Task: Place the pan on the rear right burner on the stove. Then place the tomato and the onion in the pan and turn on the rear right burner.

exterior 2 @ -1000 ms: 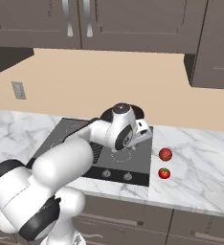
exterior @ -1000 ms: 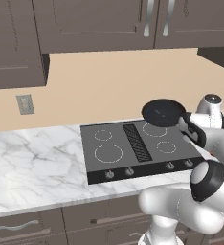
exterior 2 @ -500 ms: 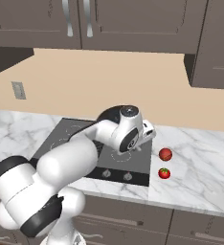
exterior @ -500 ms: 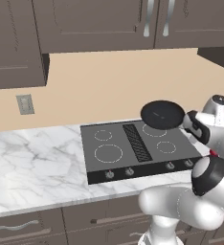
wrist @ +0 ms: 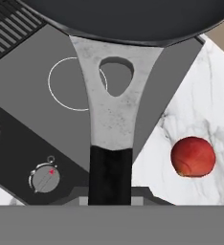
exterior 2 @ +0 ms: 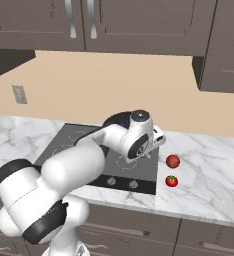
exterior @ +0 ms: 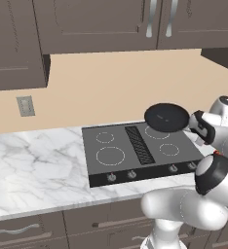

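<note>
Above the far right of the stove, your gripper is clamped on the handle of the pan, holding it aloft. On the counter right of it lie the onion and tomato.

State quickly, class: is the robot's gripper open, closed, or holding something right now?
Gripper: closed on the handle of the pan, holding it raised above the stove.
</note>
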Tool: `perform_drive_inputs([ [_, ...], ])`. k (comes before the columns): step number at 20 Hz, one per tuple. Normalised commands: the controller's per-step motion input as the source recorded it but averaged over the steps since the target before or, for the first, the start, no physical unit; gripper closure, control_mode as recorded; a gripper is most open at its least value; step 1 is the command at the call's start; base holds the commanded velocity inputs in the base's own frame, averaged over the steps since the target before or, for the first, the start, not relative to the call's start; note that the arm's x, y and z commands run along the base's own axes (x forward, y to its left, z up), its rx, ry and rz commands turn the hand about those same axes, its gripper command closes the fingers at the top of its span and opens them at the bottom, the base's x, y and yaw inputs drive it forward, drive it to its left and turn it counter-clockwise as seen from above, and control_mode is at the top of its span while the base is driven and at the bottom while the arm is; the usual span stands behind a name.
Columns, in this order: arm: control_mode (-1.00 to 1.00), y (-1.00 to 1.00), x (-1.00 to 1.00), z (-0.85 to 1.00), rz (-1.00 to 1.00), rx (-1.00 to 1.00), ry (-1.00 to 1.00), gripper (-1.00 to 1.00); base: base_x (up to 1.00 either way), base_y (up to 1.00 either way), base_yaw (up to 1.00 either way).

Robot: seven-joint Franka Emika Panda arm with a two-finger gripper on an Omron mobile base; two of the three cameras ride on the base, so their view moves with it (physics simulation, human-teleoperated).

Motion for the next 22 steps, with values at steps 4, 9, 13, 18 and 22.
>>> perform_drive_inputs([
  [4,-1.00,0.00,0.00,0.00,0.00,0.00,0.08,1.00,0.00,0.00,0.00],
  [9,-1.00,0.00,0.02,-0.02,0.00,0.01,0.02,1.00,0.00,0.00,0.00],
  [13,-1.00,0.01,0.00,-0.11,0.00,0.02,0.00,1.00,0.00,0.00,0.00],
  [18,-1.00,0.02,0.01,-0.13,0.00,0.00,0.00,1.00,0.00,0.00,0.00],
  [22,-1.00,0.02,0.06,-0.10,0.00,0.00,0.00,1.00,0.00,0.00,0.00],
])
